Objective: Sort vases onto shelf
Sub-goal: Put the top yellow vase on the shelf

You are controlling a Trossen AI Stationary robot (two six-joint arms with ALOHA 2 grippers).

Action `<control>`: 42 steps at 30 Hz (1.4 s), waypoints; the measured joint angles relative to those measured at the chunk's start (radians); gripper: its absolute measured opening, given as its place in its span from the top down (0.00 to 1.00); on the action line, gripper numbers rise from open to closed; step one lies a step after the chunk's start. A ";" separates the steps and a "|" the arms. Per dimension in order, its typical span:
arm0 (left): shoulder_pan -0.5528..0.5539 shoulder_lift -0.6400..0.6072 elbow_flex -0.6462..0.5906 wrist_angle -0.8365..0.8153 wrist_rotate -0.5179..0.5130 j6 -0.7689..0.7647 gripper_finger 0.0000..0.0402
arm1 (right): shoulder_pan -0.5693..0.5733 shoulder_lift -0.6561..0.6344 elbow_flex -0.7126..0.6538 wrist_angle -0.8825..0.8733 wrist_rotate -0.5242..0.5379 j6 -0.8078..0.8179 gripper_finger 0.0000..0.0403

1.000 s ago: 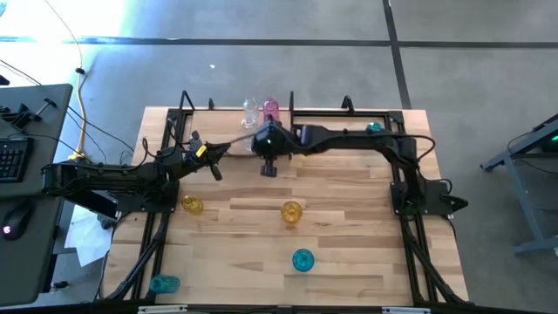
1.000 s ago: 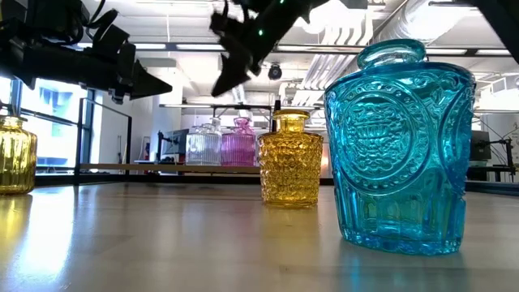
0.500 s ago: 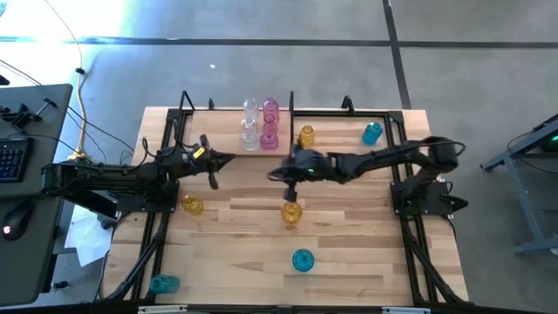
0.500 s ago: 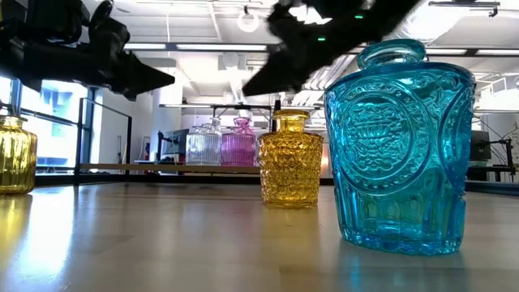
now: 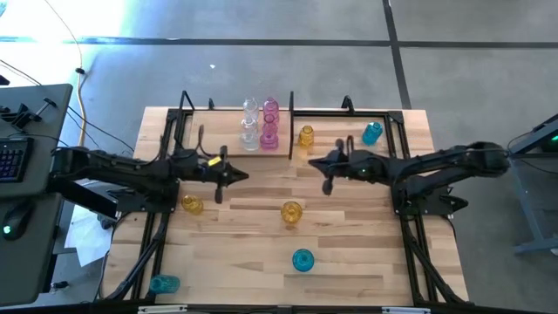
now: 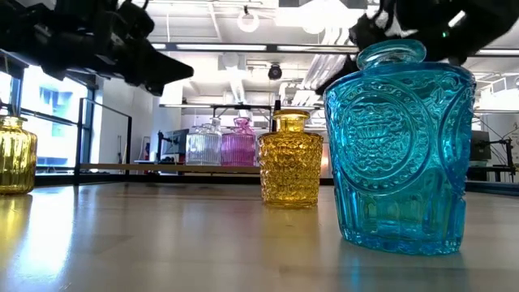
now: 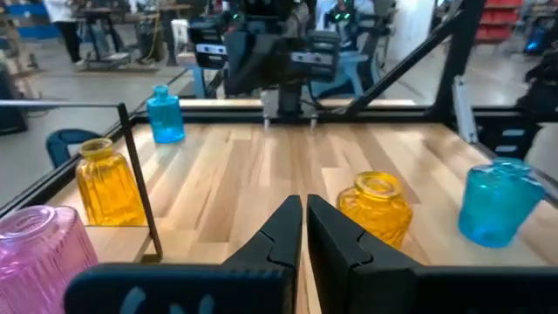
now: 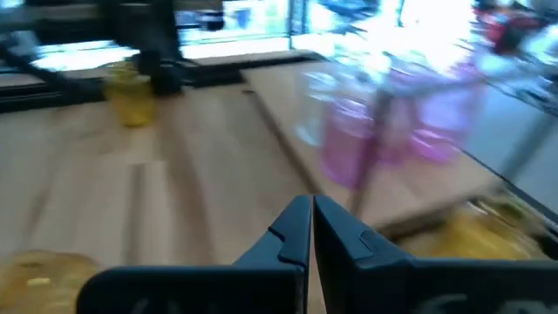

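Observation:
On the shelf (image 5: 288, 118) at the table's far edge stand two clear vases (image 5: 250, 122) and two pink vases (image 5: 269, 122). On the table top stand three yellow vases (image 5: 192, 205) (image 5: 291, 212) and three teal vases (image 5: 302, 260) (image 5: 164, 283). My left gripper (image 5: 237, 175) is shut and empty, in the air between the shelf and the left yellow vase; its shut fingers show in the left wrist view (image 7: 303, 218). My right gripper (image 5: 318, 163) is shut and empty, just near of the yellow vase (image 8: 475, 231) right of the shelf.
The shelf's black posts (image 5: 290, 105) stand up at the far edge. The arms' black base frames (image 5: 157, 227) run along both table sides. Bare wood (image 5: 366, 235) lies at the near right. A desk with a keyboard (image 5: 13, 157) stands off the table's left.
My right gripper has drawn back from in front of the pink and clear vases toward the table's right edge, its arm folding back; the yellow vase right of the shelf, hidden under the arm before, now shows. My left gripper has gone a little toward the table's right.

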 joint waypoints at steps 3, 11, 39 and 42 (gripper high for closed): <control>-0.020 0.053 0.031 0.000 -0.061 -0.004 0.96 | -0.068 -0.021 -0.034 -0.001 0.058 0.067 1.00; -0.023 0.089 0.052 0.000 -0.081 -0.089 0.96 | -0.275 0.070 -0.001 -0.004 0.073 0.023 0.75; -0.021 0.082 0.051 0.008 -0.165 -0.071 0.96 | -0.448 0.332 0.133 0.086 -0.125 -0.068 0.34; -0.021 0.082 0.051 0.008 -0.165 -0.068 0.96 | -0.458 0.358 0.133 0.125 -0.145 -0.076 0.34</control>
